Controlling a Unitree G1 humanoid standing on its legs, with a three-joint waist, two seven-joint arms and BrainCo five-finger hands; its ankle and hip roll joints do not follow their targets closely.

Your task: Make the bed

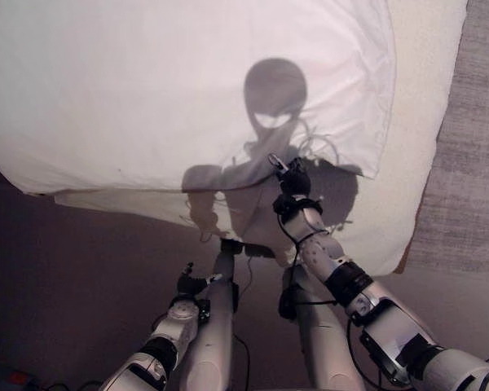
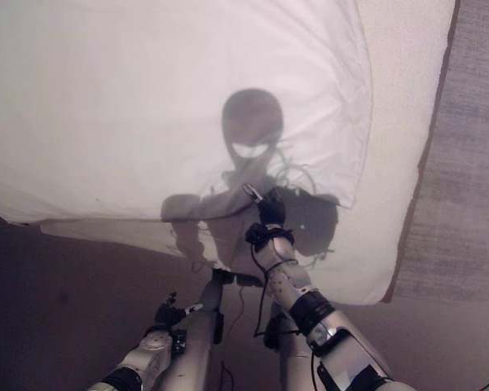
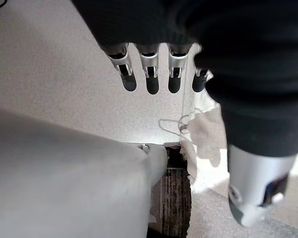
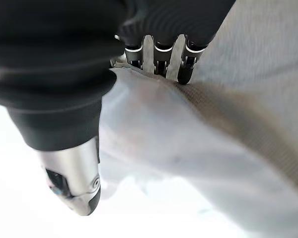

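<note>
Duvet [image 1: 171, 90] is lying white over the mattress [image 1: 424, 122], filling the scene from nine to one o'clock.
Right hand [image 1: 292, 175] is reaching for its lower edge; left hand [image 1: 191, 285] is hanging relaxed at six o'clock.

Cream mattress [image 1: 407, 163] on the bed, white duvet [image 1: 147, 90] spread over it — grey carpet floor [image 1: 473, 195] alongside

duvet [image 1: 147, 90] on mattress [image 1: 416, 122] | carpet [image 1: 473, 163] right of mattress
</note>
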